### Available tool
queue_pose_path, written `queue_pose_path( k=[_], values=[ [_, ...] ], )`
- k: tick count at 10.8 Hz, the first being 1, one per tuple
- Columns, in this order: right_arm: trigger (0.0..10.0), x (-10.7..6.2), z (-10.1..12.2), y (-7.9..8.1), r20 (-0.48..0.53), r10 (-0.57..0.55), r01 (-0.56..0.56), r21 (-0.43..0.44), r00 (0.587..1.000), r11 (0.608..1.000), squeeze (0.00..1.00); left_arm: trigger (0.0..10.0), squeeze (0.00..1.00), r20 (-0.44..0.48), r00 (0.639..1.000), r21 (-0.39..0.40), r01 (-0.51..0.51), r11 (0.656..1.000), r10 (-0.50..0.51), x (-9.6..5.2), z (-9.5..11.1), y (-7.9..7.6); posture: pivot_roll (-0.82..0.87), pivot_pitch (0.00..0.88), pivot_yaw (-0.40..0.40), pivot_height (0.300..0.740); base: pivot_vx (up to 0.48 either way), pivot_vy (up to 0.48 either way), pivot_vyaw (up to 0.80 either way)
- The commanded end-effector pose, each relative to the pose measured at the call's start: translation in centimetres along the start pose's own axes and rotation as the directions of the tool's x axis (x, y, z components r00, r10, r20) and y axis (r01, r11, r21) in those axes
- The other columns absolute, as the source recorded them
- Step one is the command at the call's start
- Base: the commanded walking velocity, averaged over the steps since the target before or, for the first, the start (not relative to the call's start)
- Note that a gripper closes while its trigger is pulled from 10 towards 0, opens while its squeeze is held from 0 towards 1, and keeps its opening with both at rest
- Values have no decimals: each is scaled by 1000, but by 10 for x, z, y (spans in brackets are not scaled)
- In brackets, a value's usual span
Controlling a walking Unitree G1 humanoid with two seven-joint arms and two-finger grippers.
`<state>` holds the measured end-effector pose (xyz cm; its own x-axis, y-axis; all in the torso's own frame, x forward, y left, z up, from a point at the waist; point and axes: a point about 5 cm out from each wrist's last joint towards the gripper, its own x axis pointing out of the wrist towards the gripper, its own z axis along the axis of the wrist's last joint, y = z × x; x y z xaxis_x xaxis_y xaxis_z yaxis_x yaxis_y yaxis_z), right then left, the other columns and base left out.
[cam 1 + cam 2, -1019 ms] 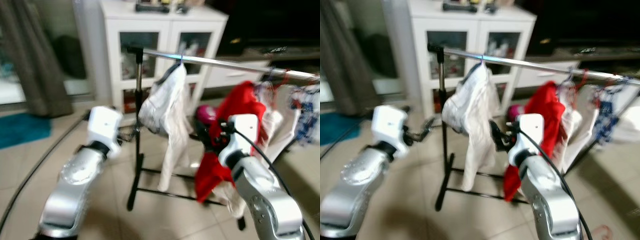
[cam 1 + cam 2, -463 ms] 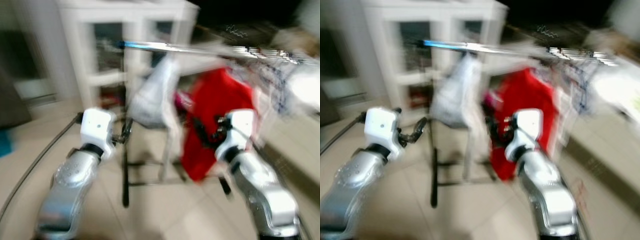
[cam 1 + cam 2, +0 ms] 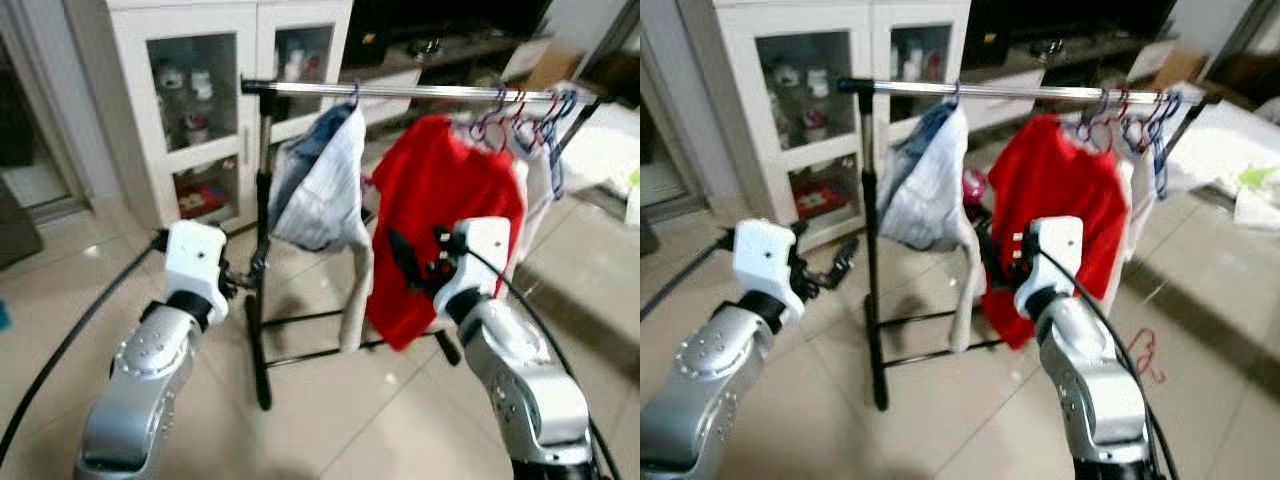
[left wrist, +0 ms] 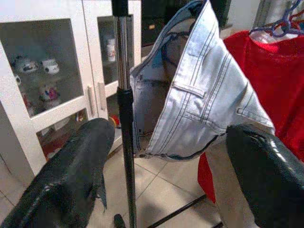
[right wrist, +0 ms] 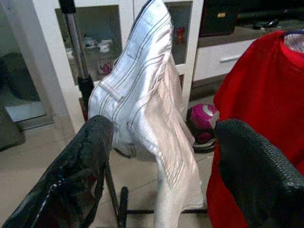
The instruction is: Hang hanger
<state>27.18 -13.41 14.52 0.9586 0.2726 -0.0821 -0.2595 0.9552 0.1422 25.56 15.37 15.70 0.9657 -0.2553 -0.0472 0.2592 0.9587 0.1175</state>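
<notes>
A rack (image 3: 262, 300) is shown with its rail (image 3: 420, 92) running crosswise above both grippers, jeans (image 3: 325, 185) and a red shirt (image 3: 440, 220) hung on it, the wide-open, empty right gripper (image 3: 418, 268) nearer the hangers (image 3: 520, 120) than the wide-open, empty left gripper (image 3: 248, 277).

**No readable text**

No legible txt, labels, brands, nos. or signs in any view. Red garment (image 3: 440, 215) is plain, no print. Pale striped garment (image 4: 199, 95) has stitching lines only, no tag lettering. White cabinet (image 3: 185, 100) holds small items behind glass, too small/blurry to read any label. Robot arm housings are blank white, no markings seen. Dark shelf behind the rail (image 3: 1010, 90) has objects on it, too blurred to read.
</notes>
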Motion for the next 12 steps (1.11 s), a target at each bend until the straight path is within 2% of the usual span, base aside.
queue_pose_path(
  k=[1,2,6,9,11,12],
  values=[
    [10000,-1,4,-7,24,-19,19,3,1000,1000,357,10000,1000,16,1000,-20,25,999,-25,0,3,-5,107,0,-112,740,0,0,0],
    [10000,0,4,-6,29,2,-2,10,1000,1000,1000,10000,1000,18,1000,-38,18,999,-18,0,3,-4,109,0,-115,740,0,0,0],
    [10000,5,9,-9,44,1,0,-32,999,999,1000,10000,1000,25,1000,-25,1,1000,0,-2,3,-4,111,0,-120,740,0,0,0],
    [10000,8,10,-4,39,61,-58,-69,997,996,1000,10000,1000,25,1000,-29,-5,1000,6,-2,2,-4,114,0,-125,740,0,0,0],
    [10000,9,9,-2,30,67,-64,-81,997,995,1000,10000,1000,27,1000,-33,-9,999,10,-3,3,-4,116,0,-130,740,291,0,800],
    [10000,9,8,-2,32,72,-70,-54,997,996,1000,10000,1000,26,999,-32,-18,999,19,-3,2,-2,117,0,-132,740,341,0,0]
  ],
)
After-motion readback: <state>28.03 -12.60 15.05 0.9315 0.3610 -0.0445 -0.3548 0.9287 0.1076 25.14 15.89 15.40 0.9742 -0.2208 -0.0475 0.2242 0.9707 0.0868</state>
